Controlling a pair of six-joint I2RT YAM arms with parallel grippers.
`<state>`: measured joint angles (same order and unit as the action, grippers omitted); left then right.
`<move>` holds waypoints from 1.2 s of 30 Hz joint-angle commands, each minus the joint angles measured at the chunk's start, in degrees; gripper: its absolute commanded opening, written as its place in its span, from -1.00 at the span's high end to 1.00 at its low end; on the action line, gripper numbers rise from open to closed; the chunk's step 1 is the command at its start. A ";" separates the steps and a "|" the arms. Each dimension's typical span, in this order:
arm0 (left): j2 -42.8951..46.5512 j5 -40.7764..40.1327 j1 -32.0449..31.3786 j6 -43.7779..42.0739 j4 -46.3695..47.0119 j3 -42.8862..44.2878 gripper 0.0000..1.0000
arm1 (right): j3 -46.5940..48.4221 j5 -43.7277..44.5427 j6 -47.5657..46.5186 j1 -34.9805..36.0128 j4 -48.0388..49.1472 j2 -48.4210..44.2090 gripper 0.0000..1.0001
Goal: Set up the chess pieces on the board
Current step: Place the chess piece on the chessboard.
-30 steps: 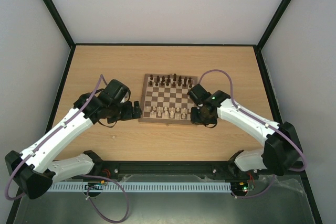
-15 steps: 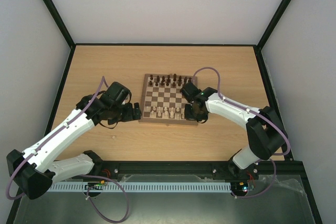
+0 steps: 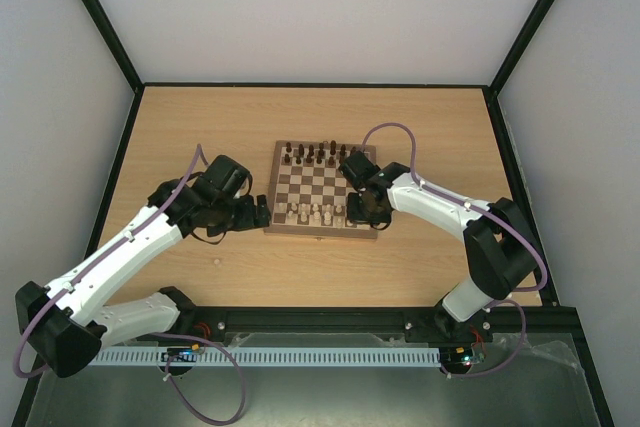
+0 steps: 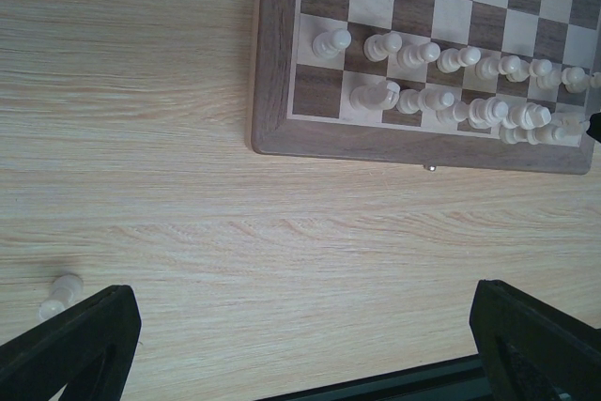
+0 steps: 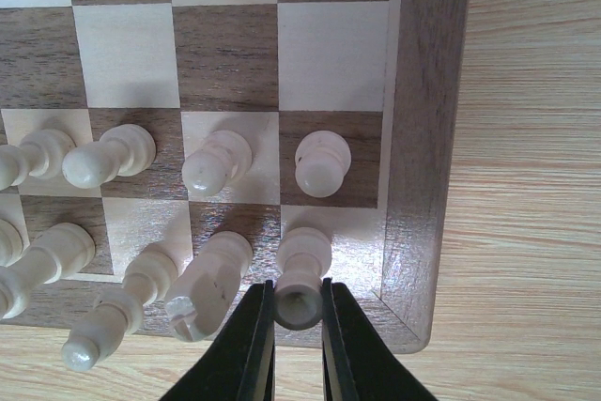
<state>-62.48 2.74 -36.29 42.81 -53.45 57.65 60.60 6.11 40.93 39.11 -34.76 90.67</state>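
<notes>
The board lies mid-table, with dark pieces on its far rows and pale pieces on its near rows. My right gripper is at the board's near right corner. In the right wrist view it is shut on the top of a pale rook, whose base is at the cream corner square. My left gripper is open and empty over bare table beside the board's near left corner. One pale piece lies loose on the table left of it.
The board's brown border runs just right of the held rook. A pale piece stands close on its left and a pawn just beyond it. Bare wooden table is under the left gripper.
</notes>
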 commanded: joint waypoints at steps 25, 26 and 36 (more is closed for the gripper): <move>1.58 -3.28 0.41 2.10 -3.33 -1.76 -0.99 | -1.08 0.20 -0.77 0.31 -2.85 -2.10 0.49; 1.31 -3.86 0.43 2.30 -3.68 -1.70 -0.99 | -0.35 0.01 -0.95 0.27 -3.08 -2.35 0.44; -3.56 -4.98 1.21 7.73 -7.59 -2.92 -0.99 | 3.63 -2.22 -2.25 0.26 -8.72 -12.58 0.14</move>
<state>-64.40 -1.43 -35.57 46.85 -57.71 56.18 62.50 5.52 39.05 39.13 -37.45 84.93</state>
